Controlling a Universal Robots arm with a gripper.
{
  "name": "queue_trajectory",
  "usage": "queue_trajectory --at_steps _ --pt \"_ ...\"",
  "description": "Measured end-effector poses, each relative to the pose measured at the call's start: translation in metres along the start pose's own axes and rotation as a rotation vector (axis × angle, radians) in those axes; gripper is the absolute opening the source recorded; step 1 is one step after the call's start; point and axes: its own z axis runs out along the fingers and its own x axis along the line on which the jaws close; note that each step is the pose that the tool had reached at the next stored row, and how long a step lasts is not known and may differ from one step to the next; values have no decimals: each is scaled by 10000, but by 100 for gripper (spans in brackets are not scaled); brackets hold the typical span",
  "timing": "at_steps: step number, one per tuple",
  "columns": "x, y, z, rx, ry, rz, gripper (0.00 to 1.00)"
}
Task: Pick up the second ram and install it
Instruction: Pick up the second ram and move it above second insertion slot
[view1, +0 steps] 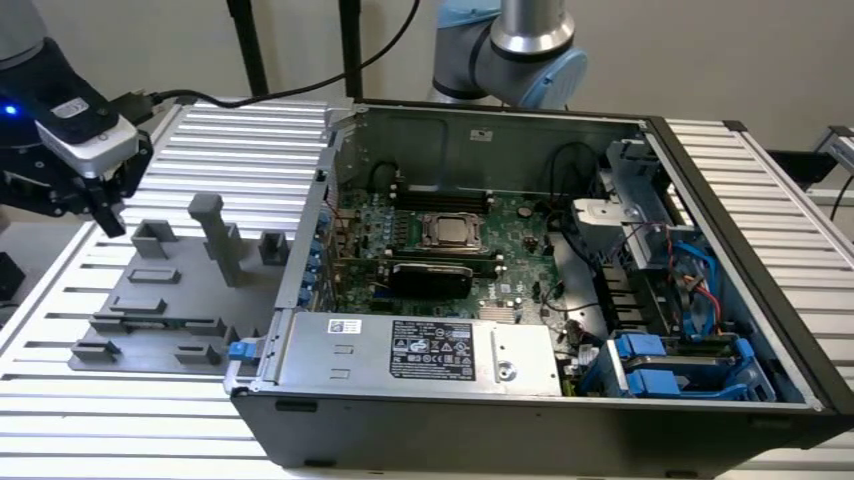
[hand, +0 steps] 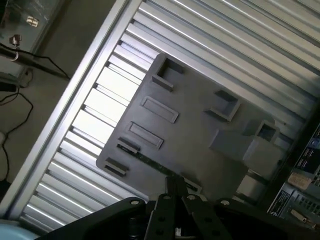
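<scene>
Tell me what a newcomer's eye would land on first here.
The open computer case, its green motherboard exposed, dominates the exterior view's centre and right. On that view's left, the gripper hangs with shut fingers above the grey fixture plate.

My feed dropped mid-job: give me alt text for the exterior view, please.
The end effector, shut and empty as far as shows, hangs above the grey fixture plate on the slatted metal table at the exterior view's left. Toward the view's right sits an open computer case with the green motherboard exposed.
</scene>
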Motion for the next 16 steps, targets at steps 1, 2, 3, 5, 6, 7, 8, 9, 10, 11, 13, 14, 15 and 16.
queue_trajectory --at_steps 1,2,3,5,6,7,8,9,10,11,13,14,15,16 --pt "0 0 5 -4 9 -184 11" --pt "0 -1 11 -7 17 -365 11" --pt "0 -1 16 -11 25 -544 11" --pt "1 -2 27 -18 44 -909 11" --pt "0 -2 33 -22 52 -1088 11" --pt "1 -2 39 -26 61 -1268 11" --pt "1 -2 45 -30 70 -1447 11" --pt "1 -3 51 -34 79 -1643 11" --pt "1 -3 58 -37 88 -1823 11" --pt "1 -3 63 -41 97 -2002 11" --pt "2 -4 76 -49 114 -2366 11" --pt "2 -4 82 -52 122 -2547 11" --pt "2 -5 88 -56 131 -2726 11" --pt "2 -5 94 -59 140 -2911 11"
